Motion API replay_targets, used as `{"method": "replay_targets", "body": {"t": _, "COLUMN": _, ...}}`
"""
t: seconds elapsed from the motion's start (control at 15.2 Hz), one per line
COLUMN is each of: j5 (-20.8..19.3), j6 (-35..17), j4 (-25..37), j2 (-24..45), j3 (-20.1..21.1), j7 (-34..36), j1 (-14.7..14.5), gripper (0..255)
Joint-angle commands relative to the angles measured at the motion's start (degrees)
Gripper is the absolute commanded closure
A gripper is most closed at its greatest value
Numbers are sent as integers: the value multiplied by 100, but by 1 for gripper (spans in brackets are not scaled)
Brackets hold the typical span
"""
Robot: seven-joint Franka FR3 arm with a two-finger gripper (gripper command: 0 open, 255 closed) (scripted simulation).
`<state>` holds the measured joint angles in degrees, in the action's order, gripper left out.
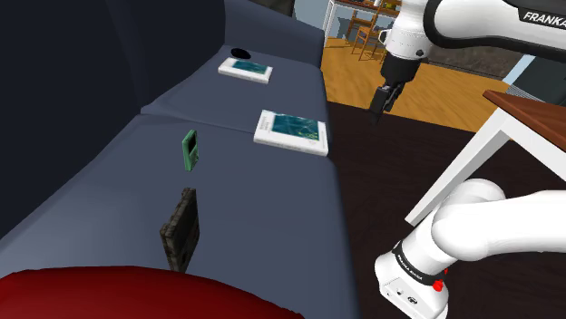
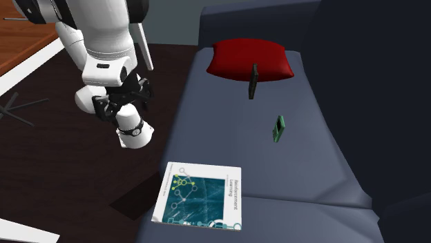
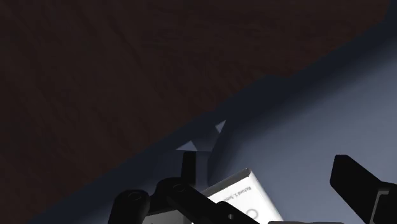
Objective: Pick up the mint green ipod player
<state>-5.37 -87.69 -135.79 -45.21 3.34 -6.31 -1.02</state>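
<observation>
- Shoulder view: green player sits on the sofa seat, toward the backrest. It is between the near book and a dark slab, touching neither.
- Player looks to stand on one edge, not flat. The second exterior view reads the same.
- Hand hangs over the dark floor off the sofa's front edge. It is on the far side of the near book, well apart from the player.
- Wrist view: the two fingers stand wide apart, with only a corner of the book below them. Hand is open and empty.
- Step in hand, as I judge it: the approach. No grasp begun.
- I'd carry the hand high across the near book and stop directly above the player before going down.
- I'd turn the wrist so the fingers straddle the player's two broad faces. That looks like the narrow way across.
- A thin thing on its edge should topple at a side knock, so I'd descend straight and centred.
- The seat is probably soft. I'd close slowly and not press deep.
- I'd keep clear of the dark slab and of the red cushion beyond it.
- I'd lift straight up, then check in the wrist view that the player rides between the fingers.
</observation>
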Motion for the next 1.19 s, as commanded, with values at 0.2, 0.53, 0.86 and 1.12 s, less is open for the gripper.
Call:
{"method": "replay_targets", "body": {"t": 0.2, "j5": 189, "j6": -311, "j4": 155, "j2": 465, "j3": 203, "j7": 157, "j1": -126, "gripper": 0}}
{"method": "replay_targets", "body": {"t": 0.53, "j5": 432, "j6": -776, "j4": 529, "j2": 1288, "j3": 538, "j7": 398, "j1": -308, "gripper": 0}}
{"method": "replay_targets", "body": {"t": 0.86, "j5": 571, "j6": -1158, "j4": 1044, "j2": 2154, "j3": 866, "j7": 631, "j1": -462, "gripper": 0}}
{"method": "replay_targets", "body": {"t": 1.12, "j5": 598, "j6": -1391, "j4": 1557, "j2": 2873, "j3": 1122, "j7": 823, "j1": -575, "gripper": 0}}
